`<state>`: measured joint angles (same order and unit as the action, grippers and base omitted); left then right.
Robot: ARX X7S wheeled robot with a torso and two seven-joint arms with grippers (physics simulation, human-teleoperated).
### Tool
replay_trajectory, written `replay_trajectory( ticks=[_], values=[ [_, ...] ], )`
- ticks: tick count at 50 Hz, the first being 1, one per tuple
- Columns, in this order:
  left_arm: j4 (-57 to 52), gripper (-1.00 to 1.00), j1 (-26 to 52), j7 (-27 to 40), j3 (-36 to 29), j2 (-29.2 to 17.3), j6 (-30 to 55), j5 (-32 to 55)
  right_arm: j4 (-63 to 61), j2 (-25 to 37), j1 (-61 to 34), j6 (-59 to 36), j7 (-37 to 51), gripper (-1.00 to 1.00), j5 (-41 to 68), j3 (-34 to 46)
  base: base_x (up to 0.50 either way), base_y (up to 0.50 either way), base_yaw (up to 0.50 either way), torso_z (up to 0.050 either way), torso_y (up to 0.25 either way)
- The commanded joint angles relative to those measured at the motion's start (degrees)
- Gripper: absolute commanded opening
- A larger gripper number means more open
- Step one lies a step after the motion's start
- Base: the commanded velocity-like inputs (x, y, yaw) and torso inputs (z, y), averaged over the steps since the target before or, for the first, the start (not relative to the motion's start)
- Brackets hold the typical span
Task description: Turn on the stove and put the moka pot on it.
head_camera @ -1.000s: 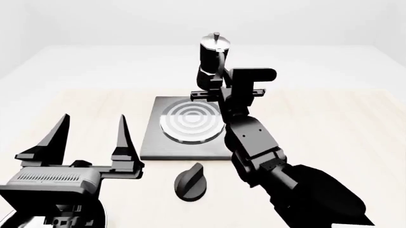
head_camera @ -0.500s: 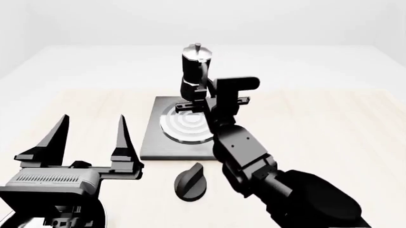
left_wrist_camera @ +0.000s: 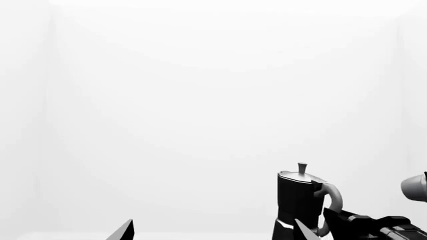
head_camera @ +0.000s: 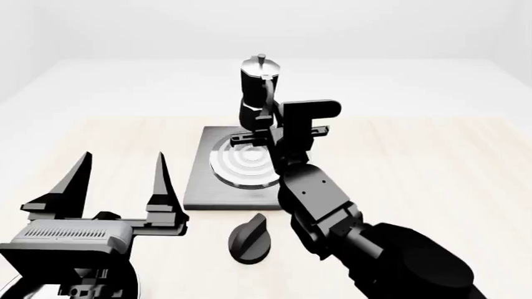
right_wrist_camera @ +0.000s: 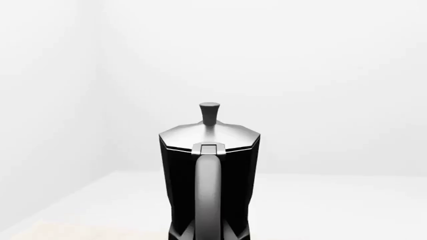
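Two grippers show in our head view. Our left gripper (head_camera: 121, 180) hangs over the near left corner of the tabletop (head_camera: 432, 156) with its fingers spread wide and nothing between them. Our right gripper (head_camera: 264, 128) is closed on the handle of the moka pot (head_camera: 256, 87), which stands upright over the far edge of the stove (head_camera: 204, 180), near its rings. The knob (head_camera: 249, 240) lies on the tabletop just in front of the stove. From the left wrist view we see the moka pot (left_wrist_camera: 298, 202) upright with its handle held. From the right wrist view the moka pot (right_wrist_camera: 210, 175) faces us, handle first.
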<state>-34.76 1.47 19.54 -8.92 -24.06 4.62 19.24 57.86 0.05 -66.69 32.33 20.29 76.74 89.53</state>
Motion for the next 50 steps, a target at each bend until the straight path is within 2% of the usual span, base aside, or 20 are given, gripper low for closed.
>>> replay_trajectory(
  ticks=[1, 23, 30, 50],
  values=[
    [-0.11, 1.00, -0.17, 0.19, -0.10, -0.20, -0.01, -0.01, -0.34, -0.05, -1.12, 0.54, 1.37, -1.00, -3.99, -1.17, 0.00, 0.00, 0.00, 0.000, 0.000],
    [0.40, 1.00, 0.06, 0.10, -0.66, -0.27, -0.45, 0.04, 0.08, -0.05, -1.12, 0.98, 1.52, -1.00, -4.46, -1.26, 0.00, 0.00, 0.00, 0.002, -0.087],
    [0.37, 1.00, -0.15, 0.13, -0.56, -0.34, -0.81, 0.22, -0.28, -0.05, -0.37, 7.41, 1.16, -1.00, -6.91, -1.52, 0.00, 0.00, 0.00, 0.004, -0.122],
    [0.60, 1.00, -0.23, 0.15, -0.53, -0.48, -1.37, 0.76, -0.51, -0.05, -0.79, 6.93, 1.00, -1.00, -6.54, -1.52, 0.00, 0.00, 0.00, 0.004, -0.123]
  ],
)
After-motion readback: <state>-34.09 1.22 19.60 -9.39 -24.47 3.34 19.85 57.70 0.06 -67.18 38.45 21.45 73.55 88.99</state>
